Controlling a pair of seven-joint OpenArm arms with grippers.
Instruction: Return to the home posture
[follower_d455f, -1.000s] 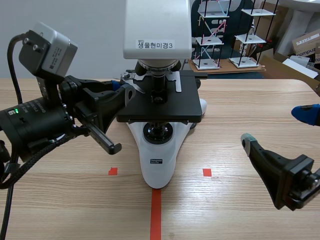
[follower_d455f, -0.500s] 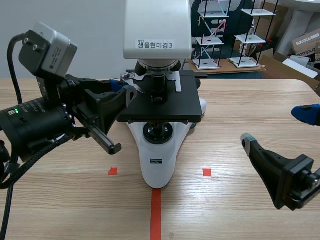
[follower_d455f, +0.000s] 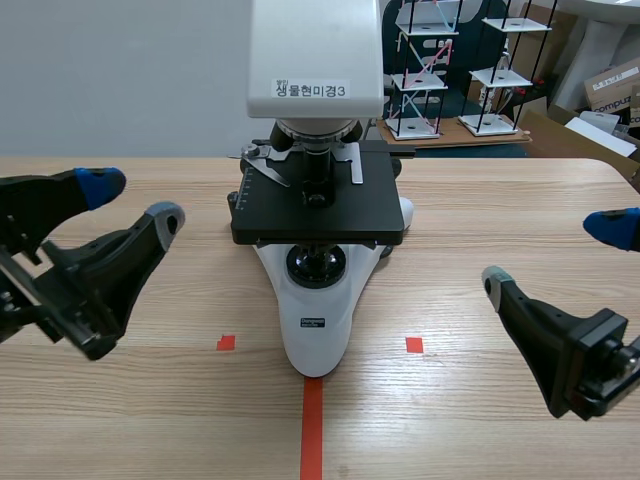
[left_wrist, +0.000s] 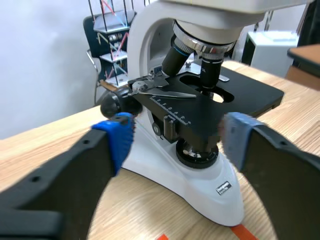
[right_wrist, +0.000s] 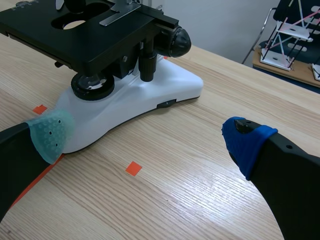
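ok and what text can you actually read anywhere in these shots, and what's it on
"생물현미경3": on the white label on the head of the microscope.
"compu": on the cardboard box behind the table, cut off at the picture's edge.
Small plate on the microscope's white base: too small to read, and blurred in the left wrist view.
Stage scale: only tick marks, no legible digits.

Black fingers (follower_d455f: 105, 268), blue and grey-green pads (follower_d455f: 100, 184)

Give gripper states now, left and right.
Left gripper: open, holding nothing, apart from the microscope.
Right gripper: open, holding nothing.
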